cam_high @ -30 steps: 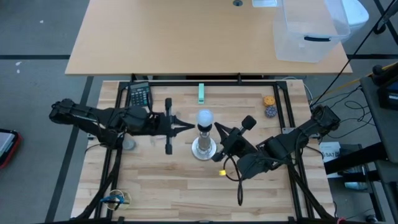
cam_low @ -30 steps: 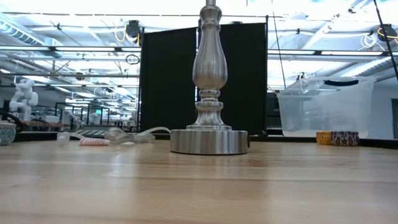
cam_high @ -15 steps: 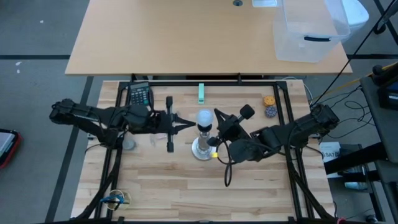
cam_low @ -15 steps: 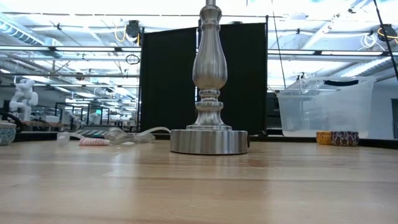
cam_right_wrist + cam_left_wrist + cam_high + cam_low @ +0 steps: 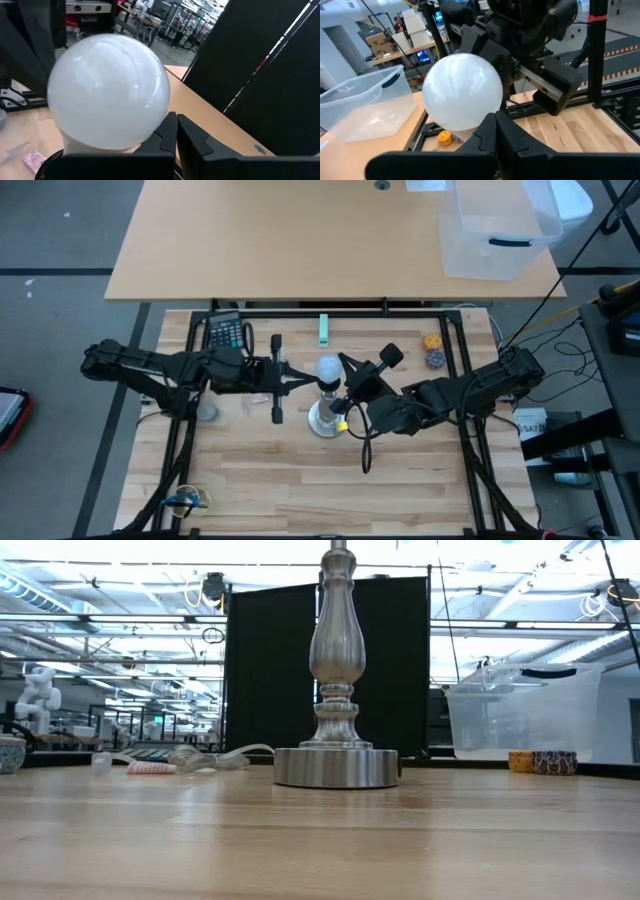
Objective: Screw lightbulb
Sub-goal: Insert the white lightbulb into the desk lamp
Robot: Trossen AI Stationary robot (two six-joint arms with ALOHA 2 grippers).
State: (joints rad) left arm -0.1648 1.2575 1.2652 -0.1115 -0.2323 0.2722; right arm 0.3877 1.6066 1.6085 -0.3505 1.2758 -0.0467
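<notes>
The white frosted lightbulb (image 5: pixel 328 369) stands upright in the socket on top of the silver lamp stand (image 5: pixel 326 418), whose round base (image 5: pixel 336 768) rests on the wooden table. My left gripper (image 5: pixel 304 381) is shut and points level at the bulb from the table's left. My right gripper (image 5: pixel 341 392) is shut and comes at the bulb from the right. In the left wrist view the bulb (image 5: pixel 462 92) fills the middle just past the fingertips (image 5: pixel 495 122). It looks the same in the right wrist view (image 5: pixel 110 90). The low view shows neither gripper. My left gripper's shut fingertips (image 5: pixel 487 127) lie at the globe's lower side, beside the bulb's neck (image 5: pixel 462 136); I cannot tell whether they touch it. My right gripper's shut fingertips (image 5: pixel 169 131) lie at the globe's right, far side, away from the neck (image 5: pixel 95 150); I cannot tell whether they touch.
A calculator (image 5: pixel 224 333), a green strip (image 5: pixel 324 330) and two small round pieces (image 5: pixel 433 350) lie along the far side of the table. A clear bin (image 5: pixel 497 230) stands on the table behind. A small silver disc (image 5: pixel 207 412) lies under the left arm.
My right gripper has moved toward the table's left and far edge, up to the bulb. My left gripper has edged right, toward the bulb. The bulb and the lamp stand have stayed where they were.
</notes>
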